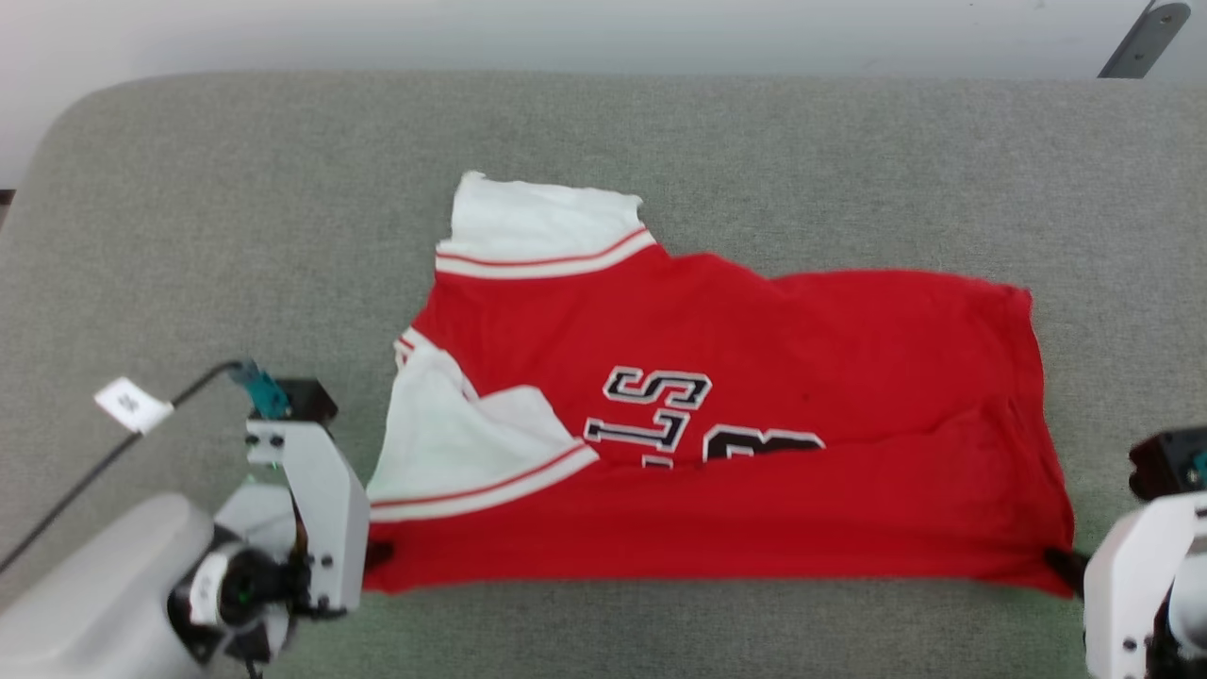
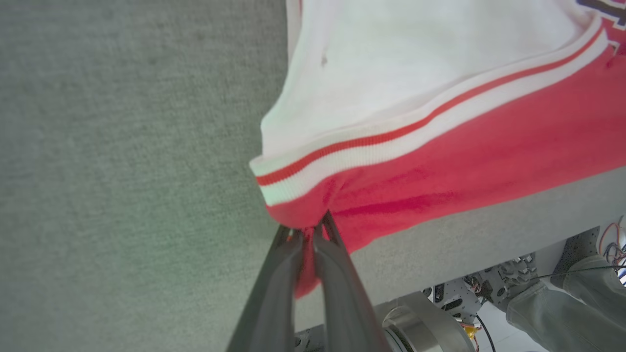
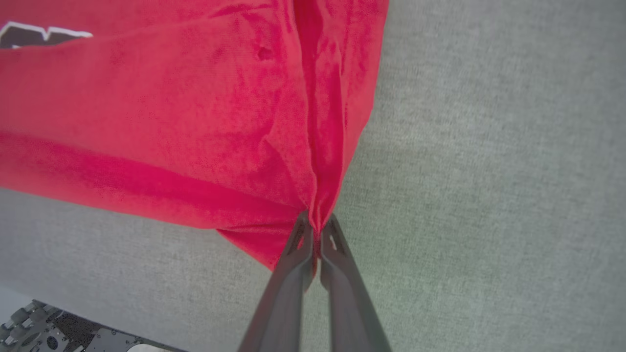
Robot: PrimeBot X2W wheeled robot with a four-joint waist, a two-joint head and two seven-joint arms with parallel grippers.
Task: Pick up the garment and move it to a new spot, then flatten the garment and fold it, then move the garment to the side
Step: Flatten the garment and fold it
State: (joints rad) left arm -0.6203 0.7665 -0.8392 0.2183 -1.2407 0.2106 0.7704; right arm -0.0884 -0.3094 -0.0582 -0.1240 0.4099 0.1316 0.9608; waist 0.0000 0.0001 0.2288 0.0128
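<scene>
Your left end effector (image 2: 313, 231) and right end effector (image 3: 316, 228) each clamped a near corner of the garment (image 1: 754, 330), seemingly mid-first-fold on the desk (image 1: 189, 236); the sideways move remained.

Grey cloth-covered table (image 1: 170, 217) with a rounded far corner; lying along the table's near edge, a red-and-white garment (image 1: 801, 330)

Grey forearm (image 1: 85, 585), white screwed bracket (image 1: 325, 500), black cable (image 1: 90, 476); left hand (image 2: 309, 227) dark-fingered.

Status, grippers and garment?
Left gripper shut on red, white-sleeved jersey shirt, near corner; right gripper shut on other near corner. Red flap covers lettering. No obstruction seen.
</scene>
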